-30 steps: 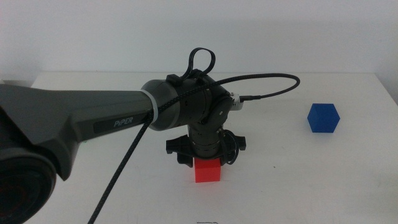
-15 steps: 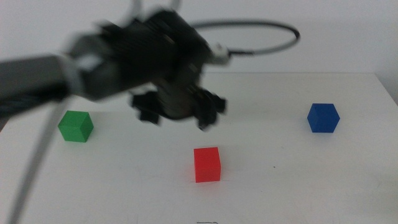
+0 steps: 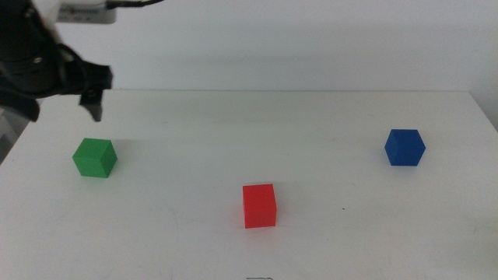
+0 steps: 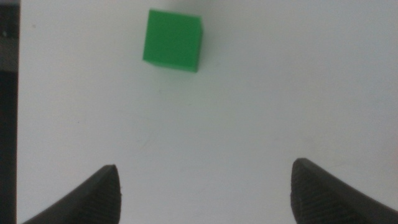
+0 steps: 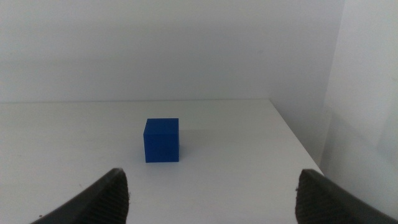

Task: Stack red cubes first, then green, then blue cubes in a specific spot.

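Well apart on the white counter (image 3: pixel 327 124) sit the green cube (image 3: pixel 95 158), red cube (image 3: pixel 259 205) and blue cube (image 3: pixel 405 147) — nothing between them. Left end effector (image 4: pixel 202 193) hovers above the green cube, jaws wide and empty — right end effector (image 5: pixel 211 193), likewise wide and empty, faces the blue cube.

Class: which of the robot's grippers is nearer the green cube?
Left. The left gripper hovers open high above the green cube; the right gripper waits across the table, facing the blue cube.

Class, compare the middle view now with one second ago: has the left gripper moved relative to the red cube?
Yes. The left gripper was directly over the red cube; it now sits far left and farther back, above the green cube, fingers open and empty.
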`<action>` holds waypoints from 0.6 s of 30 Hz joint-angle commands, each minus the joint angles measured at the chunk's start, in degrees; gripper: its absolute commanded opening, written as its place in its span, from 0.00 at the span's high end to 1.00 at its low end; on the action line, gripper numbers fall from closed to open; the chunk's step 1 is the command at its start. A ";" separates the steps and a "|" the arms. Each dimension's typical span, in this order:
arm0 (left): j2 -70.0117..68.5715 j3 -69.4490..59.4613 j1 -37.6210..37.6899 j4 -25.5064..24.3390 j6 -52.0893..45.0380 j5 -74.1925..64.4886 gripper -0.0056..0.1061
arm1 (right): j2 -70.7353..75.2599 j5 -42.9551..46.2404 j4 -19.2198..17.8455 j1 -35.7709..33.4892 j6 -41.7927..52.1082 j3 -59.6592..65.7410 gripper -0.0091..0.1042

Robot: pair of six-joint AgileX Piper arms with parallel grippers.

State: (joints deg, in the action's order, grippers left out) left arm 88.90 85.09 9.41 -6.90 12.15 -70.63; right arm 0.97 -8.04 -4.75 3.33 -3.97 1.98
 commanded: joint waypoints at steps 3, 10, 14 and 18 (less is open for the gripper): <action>2.12 1.64 -6.90 7.57 -11.02 3.40 0.11 | 0.87 4.35 -0.48 0.00 0.75 -1.38 0.09; 9.78 1.64 -11.44 10.61 -18.31 8.40 0.11 | 0.87 4.35 -0.48 0.00 0.75 -1.38 0.09; 13.12 1.64 -11.90 10.66 -19.69 12.18 0.11 | 0.87 4.35 -0.48 0.00 0.75 -1.38 0.09; 15.69 1.64 -11.90 10.66 -20.68 14.91 0.11 | 0.87 4.35 -0.48 0.00 0.75 -1.38 0.09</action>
State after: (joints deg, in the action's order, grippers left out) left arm 106.77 85.09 -2.50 2.76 -8.10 -58.09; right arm 0.97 -8.04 -4.75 3.33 -3.97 1.98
